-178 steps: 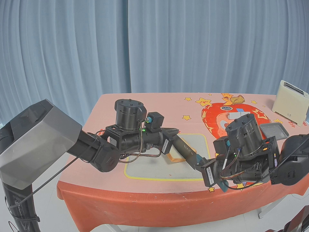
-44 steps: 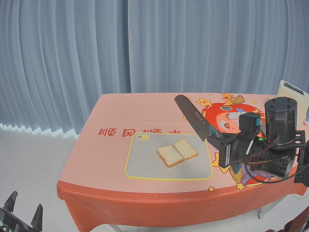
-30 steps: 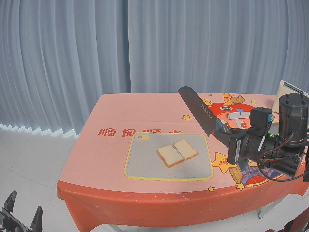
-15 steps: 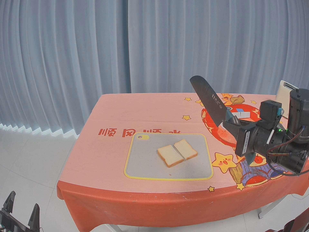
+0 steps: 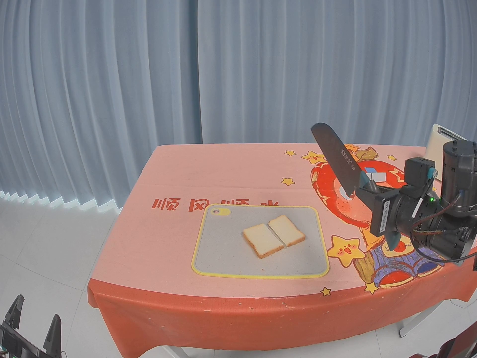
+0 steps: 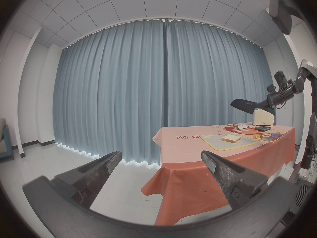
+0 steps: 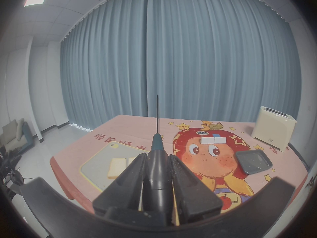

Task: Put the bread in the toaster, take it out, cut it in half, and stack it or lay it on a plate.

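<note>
The bread (image 5: 273, 236) is already cut: two halves lie flat and side by side, a narrow gap between them along the cut, on the board (image 5: 218, 254), below the knife (image 5: 338, 160) and off to its left. Neither half is touched by anything. You have the knife lifted well clear of them, its blade slanting up and away with the tip toward the curtain, so nothing sits under the edge. The right gripper (image 5: 368, 191) is pinched onto the knife's handle, one finger on each side, and the blade runs straight out ahead between them. On the other side of the blade from the bread, ahead of the gripper, lies the dark plate (image 7: 253, 161), bare, and beyond that stands the toaster (image 7: 273, 127) at the table's far right corner. A small white and blue block (image 7: 213, 140) rests on the cloth just past the knife tip's line, near the plate. The left gripper (image 6: 161, 159) hangs low beside the table, well apart from the knife, its fingers spread with nothing between them. As I read it, the cutting is finished. I cannot tell from the colour whether the bread was toasted, though cut halves suggest that step is behind you. What is left, I'd judge, is to put the knife down somewhere safe, then carry both halves to the plate and stack or lay them there.
</note>
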Controlling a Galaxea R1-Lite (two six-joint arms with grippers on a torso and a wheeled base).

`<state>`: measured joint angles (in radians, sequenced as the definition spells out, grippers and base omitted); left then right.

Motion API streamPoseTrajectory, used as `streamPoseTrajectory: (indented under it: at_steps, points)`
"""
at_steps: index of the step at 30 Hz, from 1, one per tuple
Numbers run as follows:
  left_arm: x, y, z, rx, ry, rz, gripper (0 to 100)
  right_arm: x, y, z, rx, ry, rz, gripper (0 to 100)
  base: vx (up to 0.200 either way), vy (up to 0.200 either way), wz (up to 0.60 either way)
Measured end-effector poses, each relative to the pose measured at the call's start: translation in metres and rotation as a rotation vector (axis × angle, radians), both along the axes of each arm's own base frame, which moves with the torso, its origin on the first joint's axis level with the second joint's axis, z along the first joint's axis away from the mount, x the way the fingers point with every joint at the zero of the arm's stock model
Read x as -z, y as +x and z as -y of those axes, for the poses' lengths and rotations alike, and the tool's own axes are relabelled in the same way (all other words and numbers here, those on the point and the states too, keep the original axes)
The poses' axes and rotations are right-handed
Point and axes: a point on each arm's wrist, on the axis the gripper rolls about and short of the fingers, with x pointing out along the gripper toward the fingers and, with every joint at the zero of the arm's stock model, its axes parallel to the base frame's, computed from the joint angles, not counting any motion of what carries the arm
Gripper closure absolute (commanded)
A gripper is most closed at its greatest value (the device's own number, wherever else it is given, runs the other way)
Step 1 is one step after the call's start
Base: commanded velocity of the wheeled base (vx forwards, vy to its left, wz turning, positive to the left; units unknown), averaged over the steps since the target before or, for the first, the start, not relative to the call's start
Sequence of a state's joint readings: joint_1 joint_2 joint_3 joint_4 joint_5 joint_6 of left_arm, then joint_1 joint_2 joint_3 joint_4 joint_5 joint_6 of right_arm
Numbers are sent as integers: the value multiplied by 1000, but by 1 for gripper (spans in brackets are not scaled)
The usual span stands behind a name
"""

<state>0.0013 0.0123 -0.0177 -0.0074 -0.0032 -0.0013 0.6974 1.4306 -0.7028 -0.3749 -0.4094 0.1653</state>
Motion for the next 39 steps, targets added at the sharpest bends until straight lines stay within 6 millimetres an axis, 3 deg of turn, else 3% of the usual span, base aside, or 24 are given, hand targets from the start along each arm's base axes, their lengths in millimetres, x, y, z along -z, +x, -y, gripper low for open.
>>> streamPoseTrajectory:
  at_steps: [39]
  points:
    - [0, 0, 0, 0, 0, -2, 0, -6, 45, 106, 164, 88, -27, 100, 0, 0, 0]
